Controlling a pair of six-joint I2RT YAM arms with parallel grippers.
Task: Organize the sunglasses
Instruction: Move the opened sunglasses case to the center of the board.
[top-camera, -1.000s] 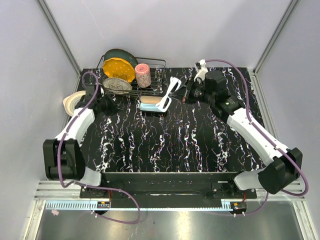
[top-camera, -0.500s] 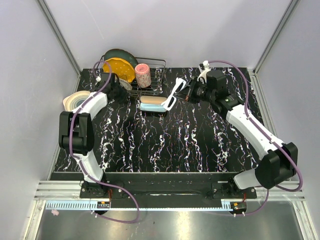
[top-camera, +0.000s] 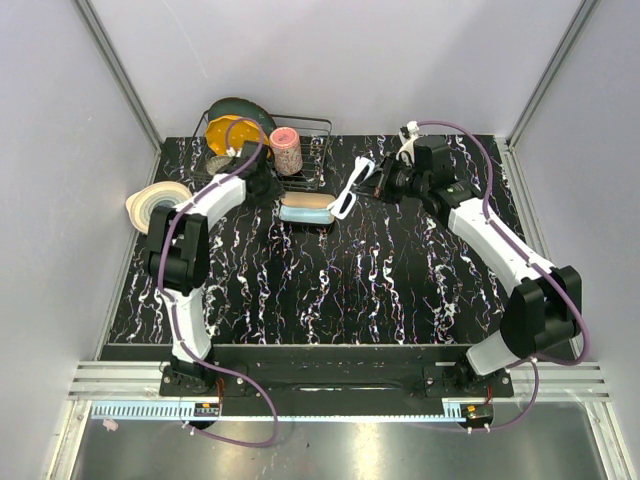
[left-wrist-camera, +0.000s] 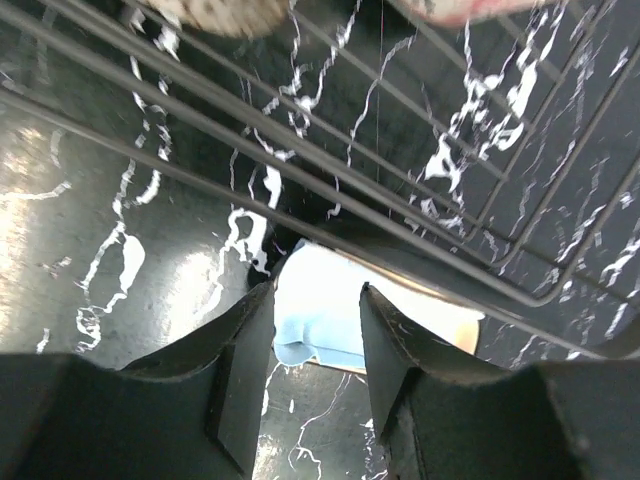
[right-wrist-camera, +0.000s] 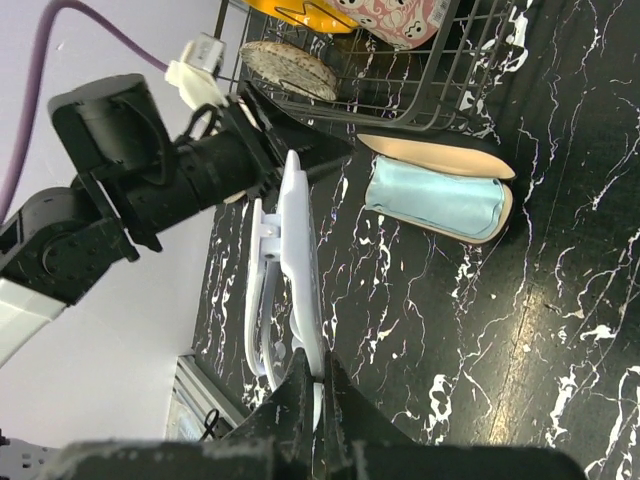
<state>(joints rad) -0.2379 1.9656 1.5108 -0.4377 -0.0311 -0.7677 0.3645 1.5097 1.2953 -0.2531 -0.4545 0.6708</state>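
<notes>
**A:** Two tools to list first. What is the state of each?

**B:** Right tool (right-wrist-camera: 314, 385): pressed together, pinching the sunglasses (top-camera: 347, 190) by the whitish frame. Left tool (left-wrist-camera: 315, 300): fingers spread, with nothing between them.

**A:** Where are the sunglasses, measured from the case?

**B:** The case (top-camera: 305, 211) is black and oblong, and lies open on the worktop (top-camera: 380, 290). The sunglasses are at its right end, held up by the right tool with the arms folded. The frame runs from that end of the case away toward the far side. I cannot tell whether it touches the case.

**A:** What is in the case?

**B:** One light-blue cloth (right-wrist-camera: 436, 199), lying flat inside and filling most of the tan lining.

**A:** Where is the left tool?

**B:** Just beyond the case's left end, low over the worktop. In the wrist view, the cloth shows through the gap between its fingers.

**A:** Anything else nearby?

**B:** One wire dish rack (top-camera: 313, 150), directly behind the case. It holds a pink patterned cup (top-camera: 287, 151) and a yellow plate (top-camera: 220, 132). The rack's front bars cross the left wrist view above the case.
</notes>
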